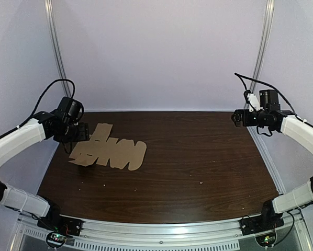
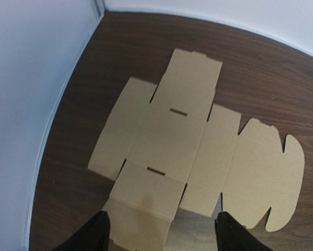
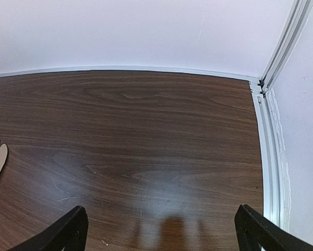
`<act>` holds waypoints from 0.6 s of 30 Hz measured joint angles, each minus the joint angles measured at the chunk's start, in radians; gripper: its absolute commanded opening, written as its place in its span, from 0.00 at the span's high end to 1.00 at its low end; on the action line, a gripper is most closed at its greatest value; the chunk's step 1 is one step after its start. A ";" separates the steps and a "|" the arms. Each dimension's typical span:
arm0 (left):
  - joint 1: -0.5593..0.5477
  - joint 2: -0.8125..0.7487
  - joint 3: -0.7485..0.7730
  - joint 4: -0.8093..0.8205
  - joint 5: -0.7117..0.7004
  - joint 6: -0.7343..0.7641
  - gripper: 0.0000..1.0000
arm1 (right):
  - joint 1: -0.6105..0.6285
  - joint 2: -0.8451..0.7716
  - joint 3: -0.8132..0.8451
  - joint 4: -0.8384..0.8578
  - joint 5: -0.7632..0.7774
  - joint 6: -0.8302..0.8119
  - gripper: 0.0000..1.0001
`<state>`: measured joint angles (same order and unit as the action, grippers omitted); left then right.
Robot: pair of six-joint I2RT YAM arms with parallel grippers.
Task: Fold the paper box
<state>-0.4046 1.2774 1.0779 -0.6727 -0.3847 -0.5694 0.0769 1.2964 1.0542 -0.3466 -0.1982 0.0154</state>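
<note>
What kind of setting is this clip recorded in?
Probably a lab robot cell, not a home: plain white walls with metal rails enclose a dark table, two arms bolted at its edge, one unfolded box lying on it.

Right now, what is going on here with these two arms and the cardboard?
A paper box lies flat and unfolded on the left part of the table. The left gripper is over its left end, open, with nothing held; no flap is raised yet. The right gripper is open too, at the far right over bare wood, away from the box. The folding has not visibly begun.
</note>
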 measured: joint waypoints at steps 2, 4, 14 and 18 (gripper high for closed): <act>0.000 -0.042 -0.056 -0.049 0.000 -0.082 0.27 | 0.000 0.000 -0.006 0.002 -0.001 0.003 0.00; 0.000 -0.097 -0.127 -0.095 -0.001 -0.173 0.27 | -0.001 0.000 -0.007 0.002 -0.019 -0.002 0.00; 0.104 -0.085 -0.343 -0.074 0.068 -0.436 0.28 | -0.001 0.003 -0.013 -0.003 -0.191 -0.069 0.00; 0.119 -0.019 -0.347 -0.001 0.098 -0.490 0.35 | -0.001 0.002 -0.018 -0.009 -0.221 -0.080 0.00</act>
<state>-0.2859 1.2579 0.7311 -0.6739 -0.2863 -1.0592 0.0761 1.2987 1.0367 -0.3557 -0.4194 -0.0647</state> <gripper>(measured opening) 0.702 0.996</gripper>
